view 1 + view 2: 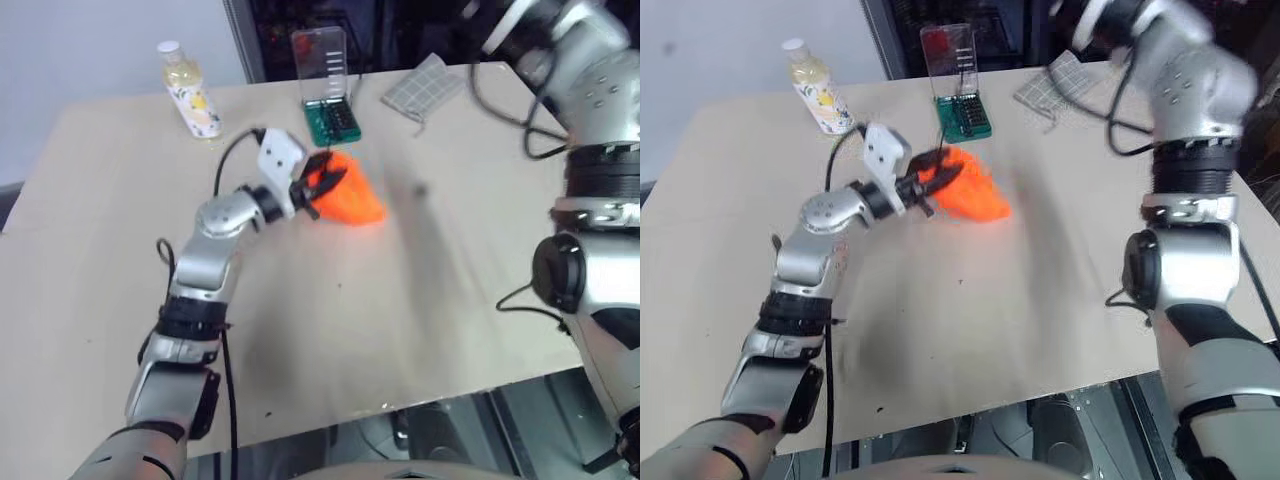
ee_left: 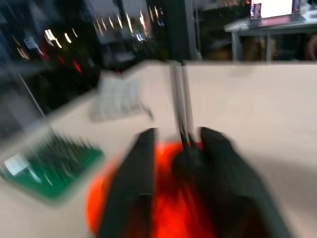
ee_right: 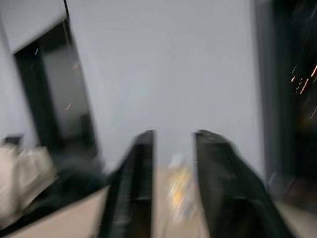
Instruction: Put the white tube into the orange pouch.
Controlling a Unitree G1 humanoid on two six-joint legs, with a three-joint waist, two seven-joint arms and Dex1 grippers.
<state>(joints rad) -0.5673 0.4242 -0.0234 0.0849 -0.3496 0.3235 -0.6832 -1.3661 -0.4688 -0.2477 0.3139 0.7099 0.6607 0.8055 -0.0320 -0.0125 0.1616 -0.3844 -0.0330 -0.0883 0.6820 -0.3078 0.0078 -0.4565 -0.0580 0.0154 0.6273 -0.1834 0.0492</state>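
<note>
Left gripper [image 1: 318, 187] at the orange pouch [image 1: 350, 196], fingers parted around its near-left edge.
The white tube can't be made out; the right gripper [image 3: 171, 183], raised, stands empty and parted. Best to release without dragging the pouch across the worktop [image 1: 420, 320].

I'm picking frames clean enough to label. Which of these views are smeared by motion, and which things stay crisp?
Left eye view: the bottle and orange pouch are fairly crisp, the raised right arm smeared. Left wrist view: heavy smear across the green board and checked cloth. Right wrist view: the right gripper and everything behind it are soft.
</note>
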